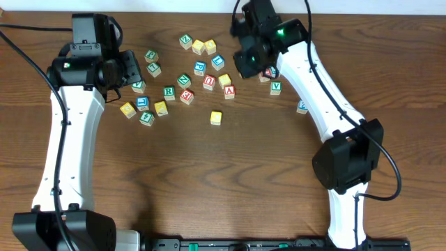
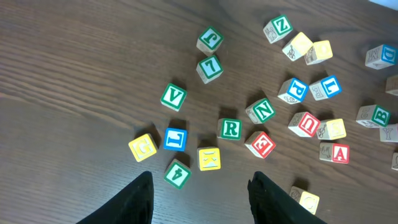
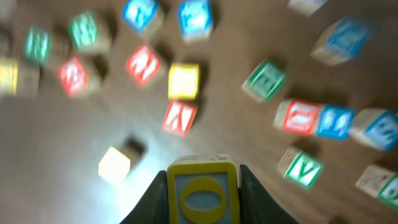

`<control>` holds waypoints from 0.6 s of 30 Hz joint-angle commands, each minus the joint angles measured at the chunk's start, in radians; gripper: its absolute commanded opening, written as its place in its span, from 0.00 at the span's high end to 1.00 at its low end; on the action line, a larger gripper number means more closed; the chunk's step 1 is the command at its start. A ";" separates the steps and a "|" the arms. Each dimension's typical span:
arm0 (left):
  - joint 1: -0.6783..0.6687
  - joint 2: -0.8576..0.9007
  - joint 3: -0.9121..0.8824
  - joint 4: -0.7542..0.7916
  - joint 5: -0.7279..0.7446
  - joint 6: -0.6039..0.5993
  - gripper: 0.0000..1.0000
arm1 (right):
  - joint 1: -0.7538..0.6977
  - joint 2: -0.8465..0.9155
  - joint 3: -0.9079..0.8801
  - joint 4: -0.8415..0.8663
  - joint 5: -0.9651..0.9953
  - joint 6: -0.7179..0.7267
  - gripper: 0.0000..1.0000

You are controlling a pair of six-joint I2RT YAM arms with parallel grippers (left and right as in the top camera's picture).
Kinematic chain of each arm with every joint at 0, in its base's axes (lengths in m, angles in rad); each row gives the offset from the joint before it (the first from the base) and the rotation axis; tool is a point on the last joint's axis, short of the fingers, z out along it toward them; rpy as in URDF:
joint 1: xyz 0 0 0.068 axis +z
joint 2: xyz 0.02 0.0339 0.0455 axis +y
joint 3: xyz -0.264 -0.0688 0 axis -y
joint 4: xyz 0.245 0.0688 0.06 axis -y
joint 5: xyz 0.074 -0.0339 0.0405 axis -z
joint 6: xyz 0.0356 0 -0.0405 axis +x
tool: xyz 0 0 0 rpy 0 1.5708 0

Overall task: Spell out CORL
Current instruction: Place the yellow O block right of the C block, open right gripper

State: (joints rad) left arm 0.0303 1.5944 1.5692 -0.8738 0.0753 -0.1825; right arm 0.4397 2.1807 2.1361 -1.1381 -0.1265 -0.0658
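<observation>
My right gripper (image 3: 202, 182) is shut on a yellow-framed cube with a yellow "O" (image 3: 202, 191), held above the table; in the overhead view the right gripper (image 1: 249, 65) hides that cube. A lone plain yellow cube (image 1: 216, 118) lies mid-table and also shows as a cube (image 2: 308, 200) beside my left fingers. The green "R" cube (image 1: 168, 92) (image 2: 231, 129) sits in the scatter. The blue "L" cube (image 1: 218, 63) (image 2: 329, 86) lies further back. My left gripper (image 2: 202, 190) (image 1: 129, 70) hovers open over the left cluster, with nothing between its fingers.
Many other letter cubes lie scattered: red "E" (image 2: 261, 144), red "A" (image 2: 339, 152), green "N" (image 2: 263, 110), green "V" (image 2: 173, 96), green "4" (image 2: 177, 173) and another green "V" (image 1: 276, 87). The right wrist view is motion-blurred.
</observation>
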 commanded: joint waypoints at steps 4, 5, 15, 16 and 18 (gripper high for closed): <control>0.004 0.006 -0.011 0.019 -0.009 0.006 0.50 | 0.019 0.015 -0.028 -0.096 -0.076 -0.242 0.92; 0.004 0.006 -0.011 0.019 -0.009 0.006 0.50 | 0.024 0.015 -0.043 -0.097 -0.075 -0.266 0.92; 0.004 0.006 -0.011 0.023 -0.009 0.006 0.51 | 0.048 0.015 -0.270 0.044 -0.098 -0.472 0.93; 0.004 0.006 -0.011 0.023 -0.009 0.006 0.50 | 0.049 0.015 -0.293 0.065 -0.121 -0.506 0.92; 0.004 0.006 -0.011 0.023 -0.009 0.006 0.50 | 0.052 0.015 -0.332 0.097 -0.148 -0.569 0.91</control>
State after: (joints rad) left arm 0.0303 1.5944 1.5692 -0.8524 0.0757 -0.1825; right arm 0.4698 2.1864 1.8549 -1.0676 -0.2115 -0.5037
